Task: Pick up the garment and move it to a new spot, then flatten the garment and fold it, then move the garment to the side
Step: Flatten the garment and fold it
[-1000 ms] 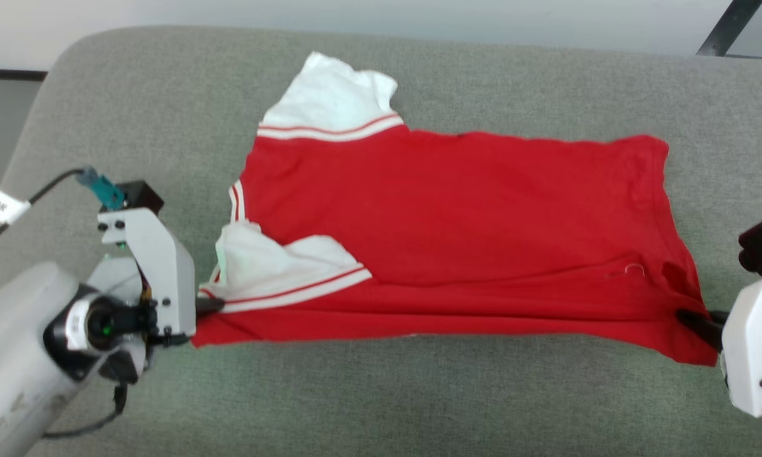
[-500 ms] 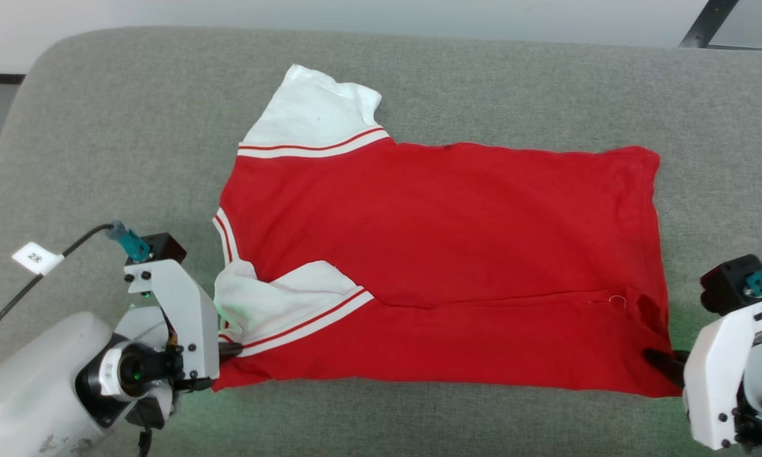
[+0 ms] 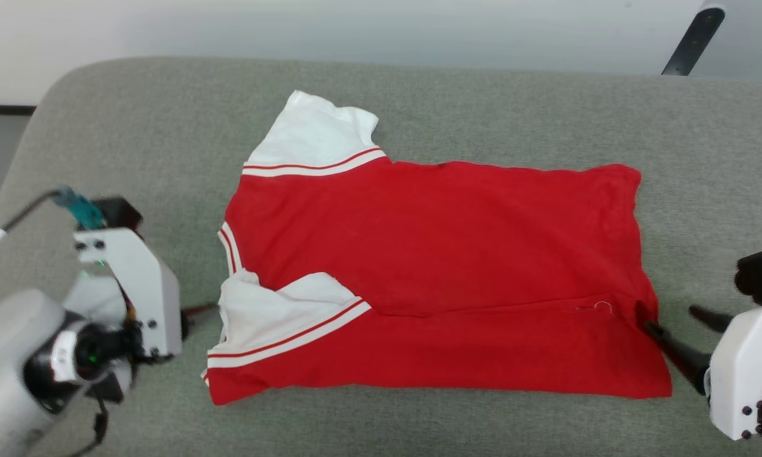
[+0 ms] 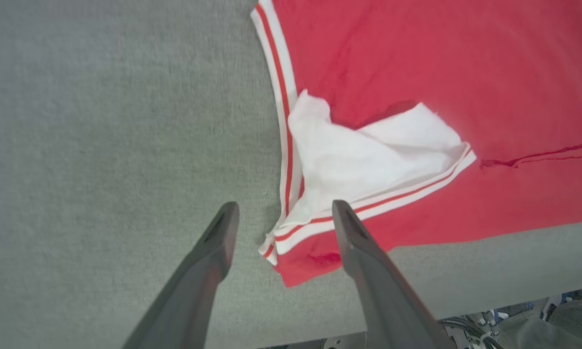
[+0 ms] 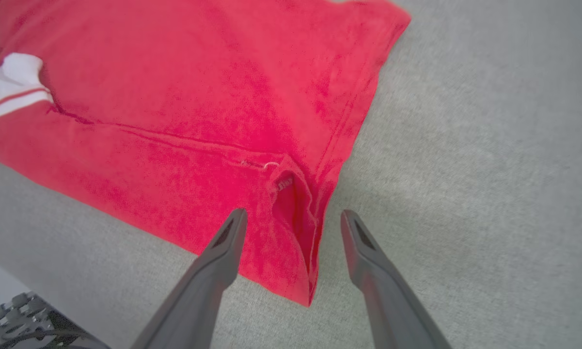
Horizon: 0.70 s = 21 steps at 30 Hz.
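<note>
A grey fabric surface [image 3: 482, 95] runs under and ahead of both hands. On it, stretching from one hand across to the other, lies the red shirt [image 3: 431, 254], spread nearly flat with its collar end toward the left hand [image 4: 285, 207] and its bottom hem toward the right hand [image 5: 293, 214].

The left hand's two dark fingers stand apart and grip nothing. The shirt's near shoulder corner lies below and between them; I cannot tell whether they touch the cloth. Just ahead of these fingertips a white sleeve [image 4: 363, 160] is folded over onto the red body, its red-and-white striped band [image 4: 416, 186] running off to that hand's right. The other white sleeve [image 3: 314, 133] lies flat well beyond the left hand, on the shirt's far side.

The right hand's fingers are also spread and hold nothing. One finger [image 5: 223, 252] hangs over the red cloth, the other [image 5: 363, 252] over bare grey fabric, and a puckered fold [image 5: 295, 208] of the hem corner sits between them. A crease [image 5: 174, 140] runs away from that fold toward the near sleeve. A small loop of pale thread [image 5: 271, 165] lies just ahead of the right fingertips.
</note>
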Available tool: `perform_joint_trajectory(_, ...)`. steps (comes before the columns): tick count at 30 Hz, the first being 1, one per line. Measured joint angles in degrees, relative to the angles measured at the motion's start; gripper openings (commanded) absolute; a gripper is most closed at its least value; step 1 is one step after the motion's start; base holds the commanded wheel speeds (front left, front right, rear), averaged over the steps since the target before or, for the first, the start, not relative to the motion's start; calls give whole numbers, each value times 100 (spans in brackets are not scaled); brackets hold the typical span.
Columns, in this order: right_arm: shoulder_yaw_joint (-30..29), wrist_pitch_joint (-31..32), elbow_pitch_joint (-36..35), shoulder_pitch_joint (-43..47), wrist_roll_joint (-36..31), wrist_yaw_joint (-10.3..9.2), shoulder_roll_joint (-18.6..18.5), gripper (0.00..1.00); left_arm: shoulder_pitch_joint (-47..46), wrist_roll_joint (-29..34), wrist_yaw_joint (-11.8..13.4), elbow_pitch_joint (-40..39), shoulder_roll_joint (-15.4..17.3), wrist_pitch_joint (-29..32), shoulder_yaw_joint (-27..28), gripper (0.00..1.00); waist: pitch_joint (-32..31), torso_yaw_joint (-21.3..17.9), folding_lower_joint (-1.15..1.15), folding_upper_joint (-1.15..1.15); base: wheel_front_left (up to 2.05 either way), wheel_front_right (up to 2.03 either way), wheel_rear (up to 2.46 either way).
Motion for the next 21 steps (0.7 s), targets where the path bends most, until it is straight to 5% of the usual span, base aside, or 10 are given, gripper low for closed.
perform_joint_trajectory(6,-74,-1170,-525,32,-372,0,58,100,-310,499,-104,-250,125,-594,185,100,-81,-134,0,0,0,0,0)
perform_joint_trajectory(15,-152,-4244,-714,-82,-1969,0,620,100,-867,1349,-880,100,-124,-1784,364,100,-18,-501,0,0,0,0,0)
perform_joint_trajectory(21,-69,-5332,-432,-69,-2521,0,1139,100,-1379,1733,-1354,669,-299,-2243,458,100,201,-802,0,0,0,0,0)
